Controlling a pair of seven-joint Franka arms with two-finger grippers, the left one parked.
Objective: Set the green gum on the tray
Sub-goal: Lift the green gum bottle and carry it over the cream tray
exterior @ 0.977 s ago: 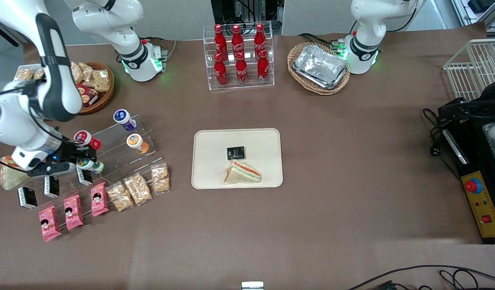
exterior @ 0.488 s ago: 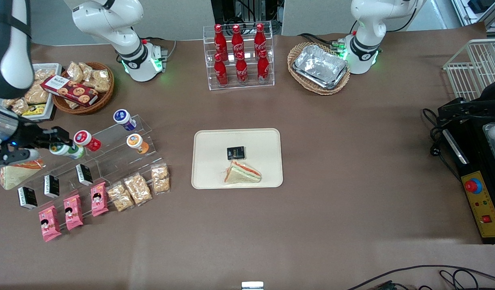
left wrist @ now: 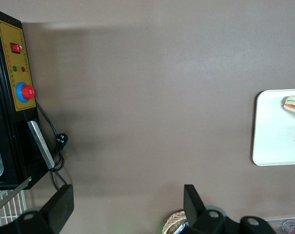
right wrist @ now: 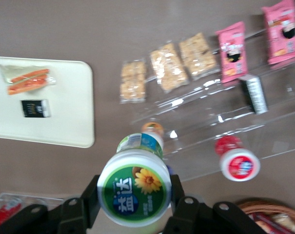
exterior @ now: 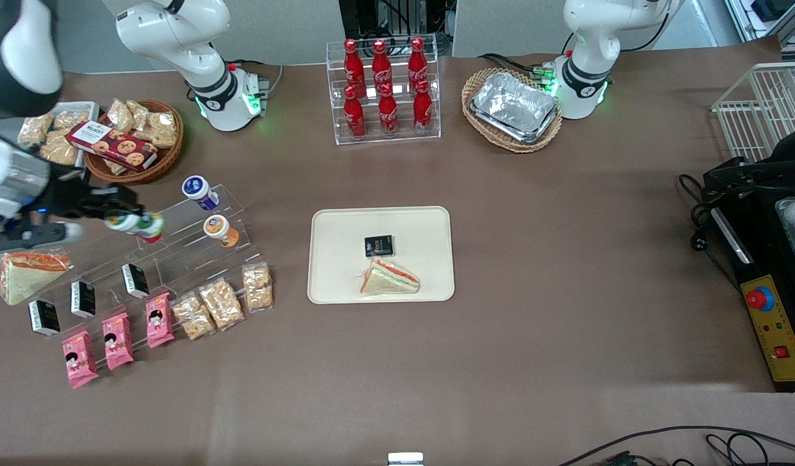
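Note:
My right gripper (exterior: 120, 219) is shut on the green gum (exterior: 142, 225), a white canister with a green label. It holds the gum in the air above the clear acrylic stand (exterior: 177, 252), toward the working arm's end of the table. In the right wrist view the gum's green lid (right wrist: 134, 187) sits between the two black fingers (right wrist: 91, 195), which press on its sides. The cream tray (exterior: 339, 259) lies at the table's middle and also shows in the right wrist view (right wrist: 64, 122). It holds a sandwich (exterior: 390, 277) and a black packet (exterior: 379, 245).
The blue-lidded (exterior: 197, 191) and orange-lidded (exterior: 217, 230) canisters stay on the stand; the red-lidded one (right wrist: 237, 163) lies under the gripper. Snack packs (exterior: 221, 303) and pink packets (exterior: 116, 340) line the stand's front. A cola rack (exterior: 383, 90) and a foil-tray basket (exterior: 513, 109) stand farther from the camera.
My gripper has lifted the green gum off the stand's lower step and carried it up and away from the camera, over the red-lidded canister.

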